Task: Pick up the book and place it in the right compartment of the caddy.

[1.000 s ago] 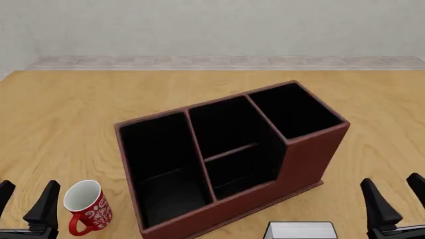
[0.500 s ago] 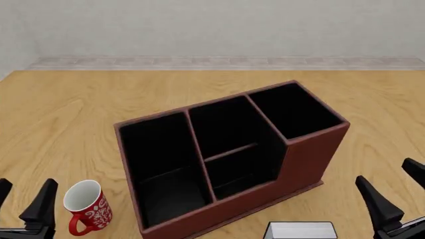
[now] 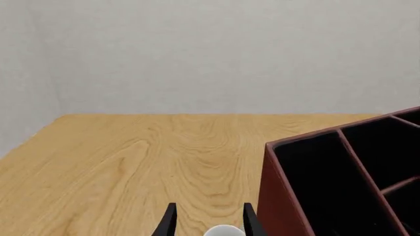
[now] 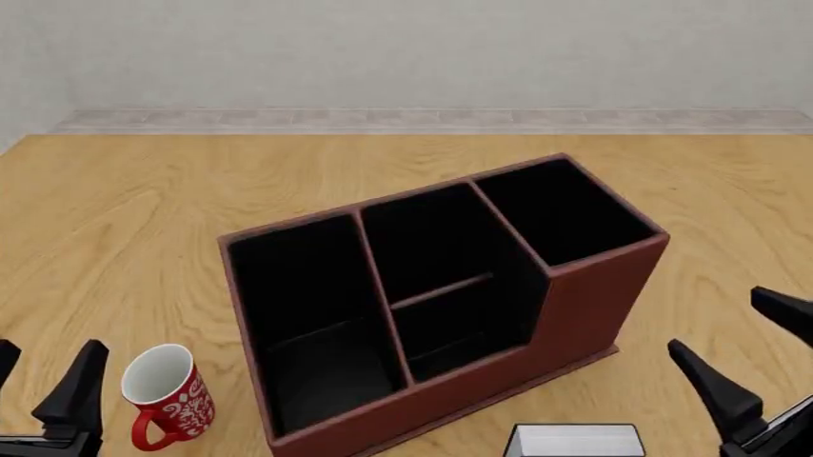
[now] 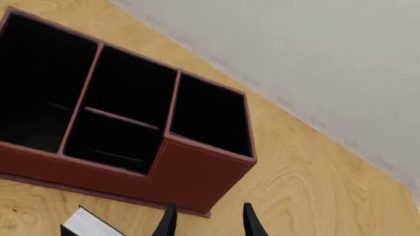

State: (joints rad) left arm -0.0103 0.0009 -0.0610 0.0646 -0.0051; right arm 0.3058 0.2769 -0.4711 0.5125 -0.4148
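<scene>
left pincer open, right pincer open, tilted

No readable text, label, brand, number or sign appeared on anything in view. The mug, just beside the caddy at its long section's end, carried a white swirling pattern on red, but this formed no letters. The book, near the caddy's stepped front wall, showed only plain white page edges, and the caddy's maroon walls were bare of any marking.
</scene>
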